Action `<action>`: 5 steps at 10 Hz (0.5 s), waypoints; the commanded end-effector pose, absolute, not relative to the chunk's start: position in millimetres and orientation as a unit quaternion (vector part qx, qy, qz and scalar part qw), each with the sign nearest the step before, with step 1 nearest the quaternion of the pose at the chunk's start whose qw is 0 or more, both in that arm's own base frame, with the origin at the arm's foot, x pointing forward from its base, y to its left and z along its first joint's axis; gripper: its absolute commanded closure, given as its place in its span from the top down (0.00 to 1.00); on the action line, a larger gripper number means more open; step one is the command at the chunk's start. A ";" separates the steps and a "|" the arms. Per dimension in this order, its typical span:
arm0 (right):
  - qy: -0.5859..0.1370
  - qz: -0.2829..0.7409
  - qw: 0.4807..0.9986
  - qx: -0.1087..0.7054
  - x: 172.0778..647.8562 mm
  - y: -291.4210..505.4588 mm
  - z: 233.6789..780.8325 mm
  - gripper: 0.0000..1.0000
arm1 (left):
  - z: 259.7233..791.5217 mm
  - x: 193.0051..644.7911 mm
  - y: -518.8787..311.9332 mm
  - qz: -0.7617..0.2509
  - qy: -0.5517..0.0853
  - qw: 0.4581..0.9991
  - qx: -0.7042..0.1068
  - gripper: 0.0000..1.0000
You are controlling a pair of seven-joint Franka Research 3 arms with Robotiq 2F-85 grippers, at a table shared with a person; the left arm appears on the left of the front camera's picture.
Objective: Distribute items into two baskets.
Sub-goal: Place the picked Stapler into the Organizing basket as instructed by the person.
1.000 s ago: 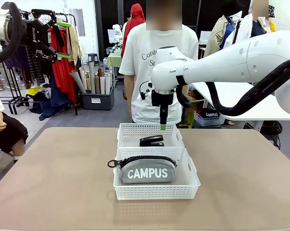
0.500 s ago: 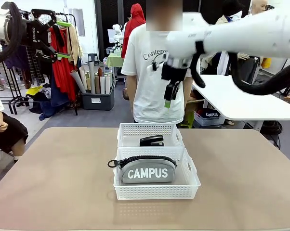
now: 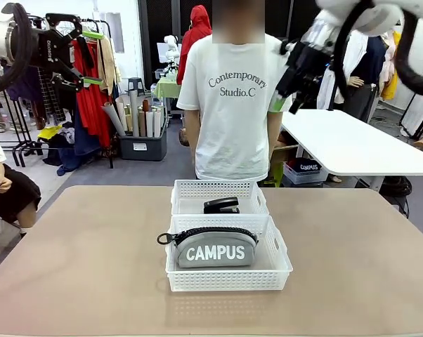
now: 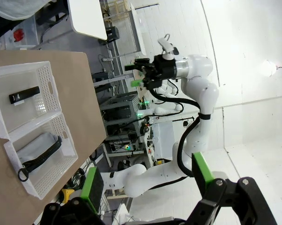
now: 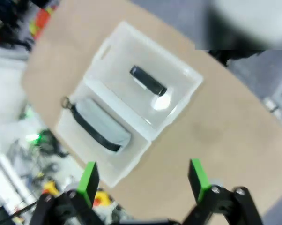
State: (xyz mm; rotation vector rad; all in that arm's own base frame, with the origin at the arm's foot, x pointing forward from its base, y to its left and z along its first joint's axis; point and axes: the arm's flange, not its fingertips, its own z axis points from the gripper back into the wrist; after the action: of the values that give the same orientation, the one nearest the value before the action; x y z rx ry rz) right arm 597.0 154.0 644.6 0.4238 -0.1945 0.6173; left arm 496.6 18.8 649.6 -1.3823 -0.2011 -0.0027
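Note:
Two white lattice baskets stand end to end at the table's middle. The far basket holds the black stapler. In the near basket lies the grey "CAMPUS" pouch. My right gripper is high at the upper right, open and empty, well clear of the baskets. From its wrist I look down on the stapler and pouch between my open right gripper fingers. My left gripper hangs open and empty at the upper left. The left wrist view has the left gripper open, with the stapler and pouch far off.
A person in a white T-shirt stands at the table's far edge behind the baskets, hands down. The tan tabletop lies bare on both sides of the baskets. A white table and a clothes rack stand behind.
My right arm has risen from just above the far basket and swung up and to the right, away from the stapler. The left arm, baskets, stapler and pouch have not moved.

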 end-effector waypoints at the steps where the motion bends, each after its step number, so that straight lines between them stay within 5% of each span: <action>1: -0.135 0.232 0.929 0.256 593.1 122.5 655.0 1.00 | 650.6 494.5 18.1 -0.002 -0.092 0.766 -0.636 1.00; 3: -0.164 0.194 0.948 0.192 600.0 105.4 652.6 1.00 | 650.6 494.5 18.1 -0.002 -0.092 0.766 -0.636 1.00; 5: -0.130 0.239 0.930 0.247 600.7 107.3 664.0 1.00 | 650.6 494.5 18.1 -0.002 -0.092 0.766 -0.636 1.00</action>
State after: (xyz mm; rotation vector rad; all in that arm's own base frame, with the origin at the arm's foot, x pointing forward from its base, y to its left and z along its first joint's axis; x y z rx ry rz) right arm 604.3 98.3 662.0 0.4881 -0.2934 0.4583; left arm 496.6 18.8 649.7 -1.3822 -0.2014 -0.0027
